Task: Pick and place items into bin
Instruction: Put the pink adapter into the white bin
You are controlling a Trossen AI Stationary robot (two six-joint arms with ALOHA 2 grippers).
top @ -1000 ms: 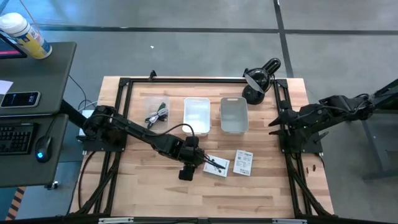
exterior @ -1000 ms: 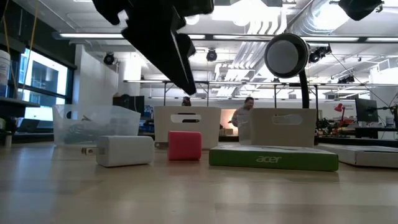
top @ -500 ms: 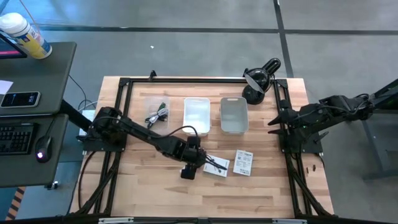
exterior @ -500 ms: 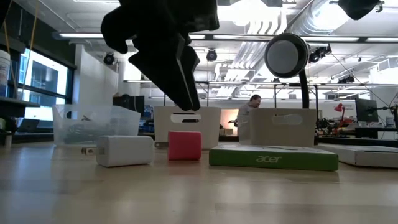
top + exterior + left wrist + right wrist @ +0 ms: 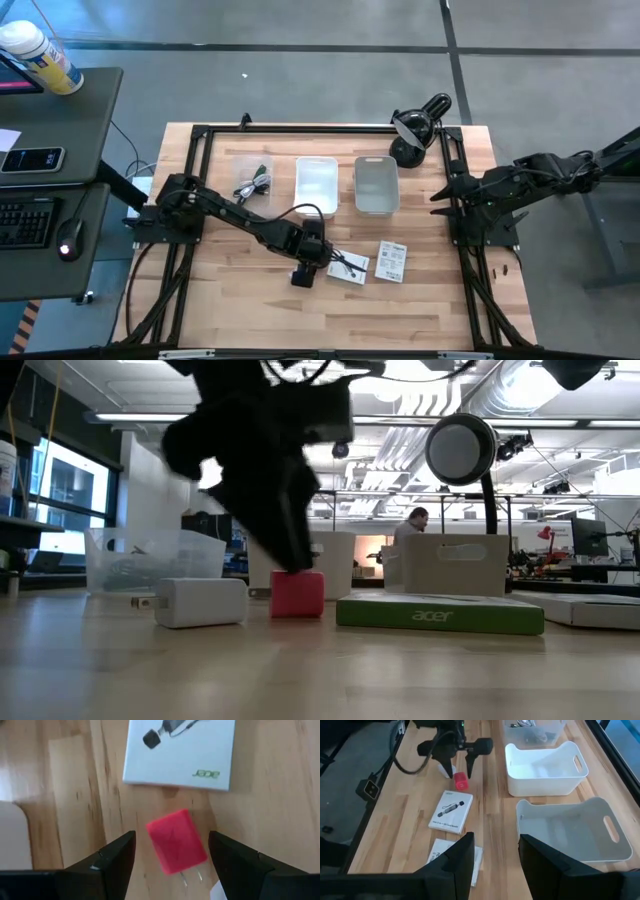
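My left gripper (image 5: 171, 839) is open and low over the table, its fingers standing on either side of the tiny pink piece (image 5: 176, 847), a plug block lying flat with its prongs toward the wrist. In the low view the gripper (image 5: 285, 530) reaches down to the pink piece (image 5: 297, 594), beside the small white cube (image 5: 200, 602). Two white printed cards (image 5: 348, 265) (image 5: 392, 262) lie flat nearby. The black cable (image 5: 252, 183) sits in a clear box. My right gripper (image 5: 496, 855) is open and waits at the table's right side. No green pen or metal piece shows.
A white bin (image 5: 317, 186) and a grey bin (image 5: 376, 185) stand side by side toward the far edge, right of the clear box (image 5: 150, 560). A black desk lamp (image 5: 415, 130) stands at the far right corner. A black frame (image 5: 300, 130) rims the table. A person (image 5: 412, 525) walks in the room behind.
My left gripper has come down from well above the table until its fingers reach the pink piece, staying open. The pink piece, white cube and cards have not moved. The person in the room behind has walked toward the right.
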